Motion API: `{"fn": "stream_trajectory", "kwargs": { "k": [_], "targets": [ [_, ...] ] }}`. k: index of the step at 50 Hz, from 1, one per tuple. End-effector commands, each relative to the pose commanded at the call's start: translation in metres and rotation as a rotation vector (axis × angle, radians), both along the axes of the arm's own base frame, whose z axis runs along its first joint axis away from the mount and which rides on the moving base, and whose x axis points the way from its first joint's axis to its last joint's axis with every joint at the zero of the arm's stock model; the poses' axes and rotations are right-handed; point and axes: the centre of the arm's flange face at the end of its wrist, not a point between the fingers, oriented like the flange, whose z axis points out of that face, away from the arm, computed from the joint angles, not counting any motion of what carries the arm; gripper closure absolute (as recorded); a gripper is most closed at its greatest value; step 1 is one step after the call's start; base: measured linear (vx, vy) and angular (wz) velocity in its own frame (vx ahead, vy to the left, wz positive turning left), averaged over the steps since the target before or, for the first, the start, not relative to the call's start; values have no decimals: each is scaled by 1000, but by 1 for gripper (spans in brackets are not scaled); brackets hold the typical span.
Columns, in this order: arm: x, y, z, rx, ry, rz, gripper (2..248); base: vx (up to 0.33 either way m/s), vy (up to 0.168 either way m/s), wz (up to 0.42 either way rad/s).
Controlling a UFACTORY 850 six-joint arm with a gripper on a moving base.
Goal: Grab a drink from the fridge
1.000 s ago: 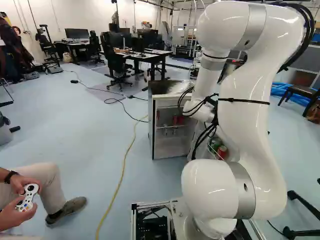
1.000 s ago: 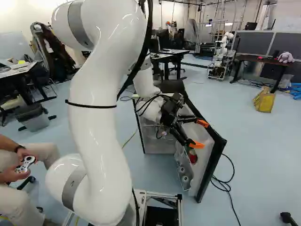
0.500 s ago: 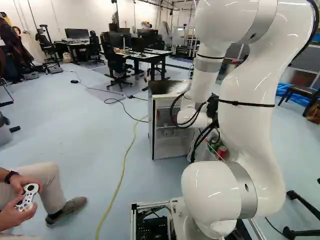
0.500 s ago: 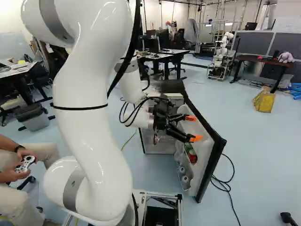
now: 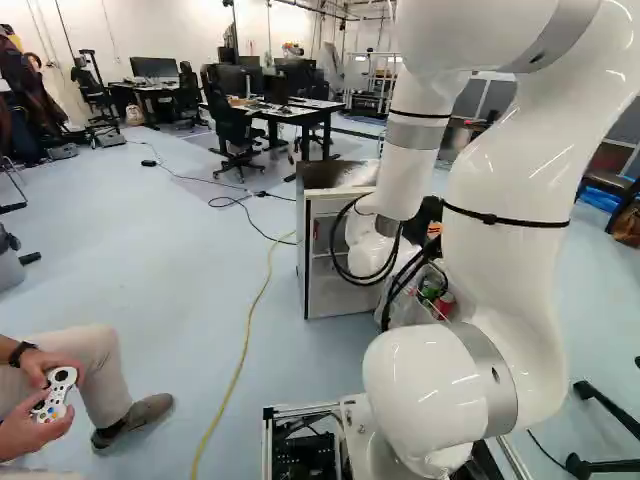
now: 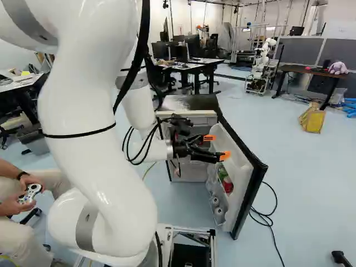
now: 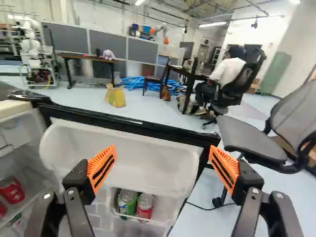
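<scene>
Green can (image 7: pixel 127 201) and red can (image 7: pixel 145 205), silver-topped, upright in the fridge door (image 7: pixel 123 123); claw (image 6: pixel 217 147) wide apart.

White arm (image 5: pixel 500 250) is hiding most of fridge door (image 6: pixel 240 178) in left base view. Wrist view's edge is cropping red can (image 7: pixel 2 210) inside fridge (image 7: pixel 15 107), mesh-backed chair (image 7: pixel 296 116).

glossy white arm (image 6: pixel 94 167), grey bands (image 6: pixel 86 229), black cables (image 6: pixel 135 67), black gripper (image 6: pixel 217 147), ribbed orange pads (image 7: pixel 101 168)
</scene>
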Motion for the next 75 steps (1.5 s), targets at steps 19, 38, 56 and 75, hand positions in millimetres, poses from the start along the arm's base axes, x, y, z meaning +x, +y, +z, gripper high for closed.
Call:
{"fn": "stream_trajectory", "kwargs": {
  "k": [19,38,56,75],
  "targets": [
    [-3,16,1,1,14,225,3,0,0,0],
    [13,24,-4,4,24,411,3,0,0,0],
    [32,28,-22,21,68,569,3,0,0,0],
    [51,30,-43,47,106,731,3,0,0,0]
  ]
}}
